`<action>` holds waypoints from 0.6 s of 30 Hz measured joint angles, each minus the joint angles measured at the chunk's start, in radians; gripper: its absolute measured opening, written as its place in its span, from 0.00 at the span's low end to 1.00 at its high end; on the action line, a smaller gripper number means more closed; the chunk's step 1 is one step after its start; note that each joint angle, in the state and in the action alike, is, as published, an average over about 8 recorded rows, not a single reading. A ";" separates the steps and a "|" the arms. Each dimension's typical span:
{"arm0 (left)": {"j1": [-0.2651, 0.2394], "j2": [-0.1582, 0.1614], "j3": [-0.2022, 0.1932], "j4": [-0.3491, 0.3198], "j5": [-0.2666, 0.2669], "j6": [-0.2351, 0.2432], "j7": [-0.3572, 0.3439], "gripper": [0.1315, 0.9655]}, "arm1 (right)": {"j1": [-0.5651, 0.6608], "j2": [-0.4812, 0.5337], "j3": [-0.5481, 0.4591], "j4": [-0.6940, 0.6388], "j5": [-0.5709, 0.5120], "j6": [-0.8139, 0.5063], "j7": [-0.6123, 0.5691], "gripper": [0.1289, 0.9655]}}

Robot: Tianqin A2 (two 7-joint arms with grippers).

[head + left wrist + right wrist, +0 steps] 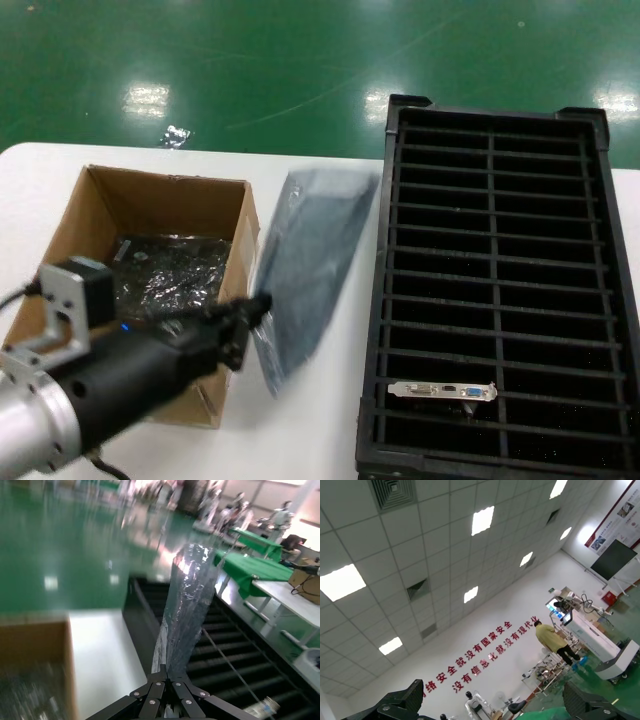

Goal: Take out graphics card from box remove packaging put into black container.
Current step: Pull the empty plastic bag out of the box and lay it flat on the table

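The packaging (305, 268) hangs in the air between the box (140, 250) and the black container (500, 290), its long axis running from its near end up and away toward the far side of the surface (300, 430), tilted slightly toward the container. It is a translucent grey-blue bag, crinkly and glossy. The left gripper's jaws are clenched on its left edge, just beside the box's right wall.

The graphics card (443, 390) lies in a near slot of the black container, long axis across the slot, its silver bracket with one blue port facing up.

Inside the box sits a dark bagged bundle (170, 275).

The left wrist view shows the packaging (186, 615) rising upright from the closed fingertips (167, 687), which the head view blurs. The right wrist view shows ceiling and a far wall, with the right gripper (505, 702) released, fingers spread wide; the head view does not show that arm.
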 joint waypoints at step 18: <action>-0.026 0.071 0.172 0.283 0.208 -0.183 -0.202 0.03 | 0.000 -0.001 0.002 0.000 -0.002 -0.001 0.001 1.00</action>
